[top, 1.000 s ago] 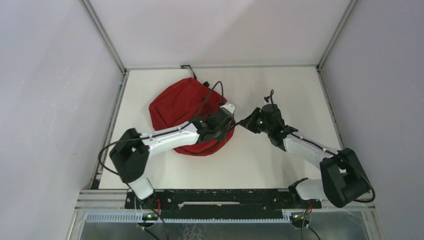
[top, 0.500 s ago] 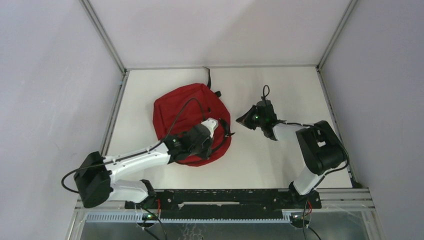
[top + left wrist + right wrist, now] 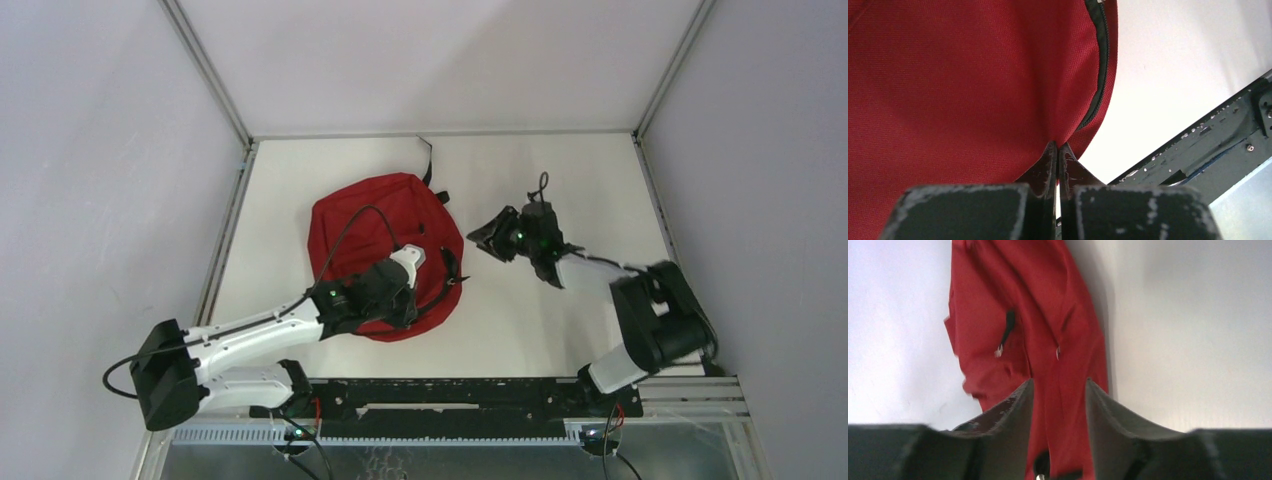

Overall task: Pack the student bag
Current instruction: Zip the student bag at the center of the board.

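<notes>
The student bag [image 3: 375, 225] lies left of centre on the table [image 3: 560, 330]. Its long axis runs from the black strap [image 3: 427, 160] at the upper middle of the top view down towards the lower edge.

The left gripper [image 3: 403, 292] sits on the bag's lower right rim. In the left wrist view its fingers [image 3: 1050, 162] are pressed together, and the red cloth comes down to a point at their tips, just below the zip [image 3: 1100, 65]. We judge that they pinch a fold of the hem.

The right gripper [image 3: 492, 238] hangs off the bag to its right, over bare table, with its fingers [image 3: 1020, 400] spread and nothing between them. The bag lies straight ahead of its gap in the right wrist view.

The left arm is the nearer one, and we judge that any opening move has to work from that rim.
</notes>
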Action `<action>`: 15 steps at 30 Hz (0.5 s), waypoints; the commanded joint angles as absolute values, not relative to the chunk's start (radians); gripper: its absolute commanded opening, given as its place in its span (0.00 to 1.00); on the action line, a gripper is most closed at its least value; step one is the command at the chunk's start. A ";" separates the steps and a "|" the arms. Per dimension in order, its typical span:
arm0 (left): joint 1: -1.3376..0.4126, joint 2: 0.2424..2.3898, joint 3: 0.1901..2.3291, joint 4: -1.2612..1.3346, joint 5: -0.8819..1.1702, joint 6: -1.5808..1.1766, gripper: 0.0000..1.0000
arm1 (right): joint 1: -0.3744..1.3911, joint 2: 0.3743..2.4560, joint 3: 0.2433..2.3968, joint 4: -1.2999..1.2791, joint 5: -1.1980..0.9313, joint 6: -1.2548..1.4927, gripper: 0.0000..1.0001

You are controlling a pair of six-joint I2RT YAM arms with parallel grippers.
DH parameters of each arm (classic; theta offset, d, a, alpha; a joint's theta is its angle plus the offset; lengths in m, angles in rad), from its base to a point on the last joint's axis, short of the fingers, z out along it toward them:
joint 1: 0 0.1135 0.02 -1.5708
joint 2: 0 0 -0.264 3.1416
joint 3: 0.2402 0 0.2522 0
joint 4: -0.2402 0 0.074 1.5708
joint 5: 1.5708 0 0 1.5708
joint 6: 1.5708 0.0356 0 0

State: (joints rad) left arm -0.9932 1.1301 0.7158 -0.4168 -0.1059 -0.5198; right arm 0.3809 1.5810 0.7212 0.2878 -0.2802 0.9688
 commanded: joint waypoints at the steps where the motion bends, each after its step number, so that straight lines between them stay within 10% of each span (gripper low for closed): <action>1: -1.005 1.164 0.726 -0.377 -0.096 -0.551 0.00 | 0.394 1.387 0.571 0.260 -0.290 1.073 0.56; 15: -1.005 1.224 0.708 -0.295 -0.065 -0.569 0.00 | 0.482 1.351 0.290 0.559 -0.328 1.530 0.59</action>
State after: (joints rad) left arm -0.9974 1.2095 0.7158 -0.3664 -0.0998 -0.5442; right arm 0.4580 1.2922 0.2813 0.3611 -0.2966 1.4017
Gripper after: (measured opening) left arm 0.008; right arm 0.597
